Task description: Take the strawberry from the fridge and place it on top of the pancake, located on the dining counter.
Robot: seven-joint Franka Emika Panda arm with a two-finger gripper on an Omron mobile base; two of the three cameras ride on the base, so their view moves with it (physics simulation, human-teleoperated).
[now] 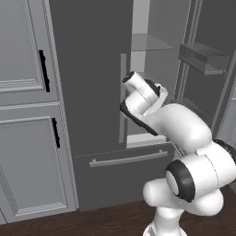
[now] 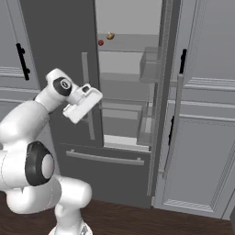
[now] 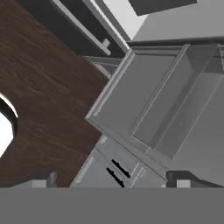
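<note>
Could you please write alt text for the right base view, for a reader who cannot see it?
A strawberry sits on an upper shelf of the open fridge, beside a small tan item. The white arm's gripper is raised before the fridge, well below that shelf.

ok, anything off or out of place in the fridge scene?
Nothing stands out. The fridge has its right door swung open; the strawberry and a small tan item sit upright on an upper shelf, nothing spilled.
</note>
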